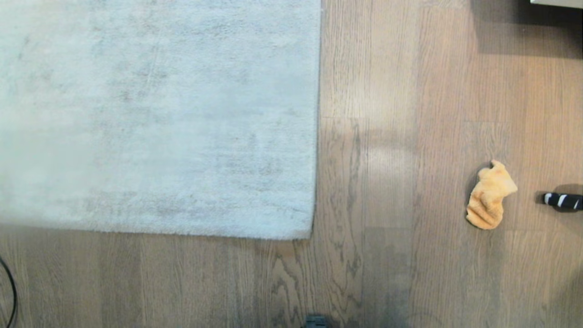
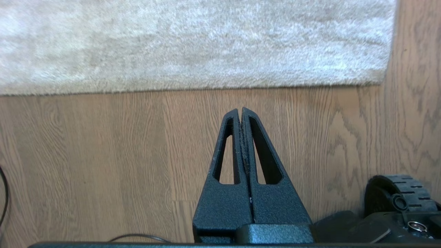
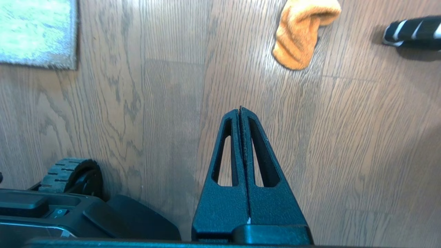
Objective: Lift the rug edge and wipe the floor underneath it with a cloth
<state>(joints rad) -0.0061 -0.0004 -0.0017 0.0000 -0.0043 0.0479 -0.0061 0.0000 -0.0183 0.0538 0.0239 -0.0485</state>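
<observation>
In the head view the pale grey rug fills the upper left of the frame, its rug edge (image 1: 314,230) ending in a corner at lower centre and lying flat on the wood-grain floor (image 1: 387,182), while the orange cloth (image 1: 489,197) lies crumpled at centre right, well apart from the rug and near a black-and-white striped object (image 1: 563,201) at the right border. Neither arm shows there. Each wrist view shows its own gripper clenched with nothing between the fingers, above bare planks: the left gripper (image 2: 240,111) near the rug's border, the right gripper (image 3: 240,110) short of the cloth.
</observation>
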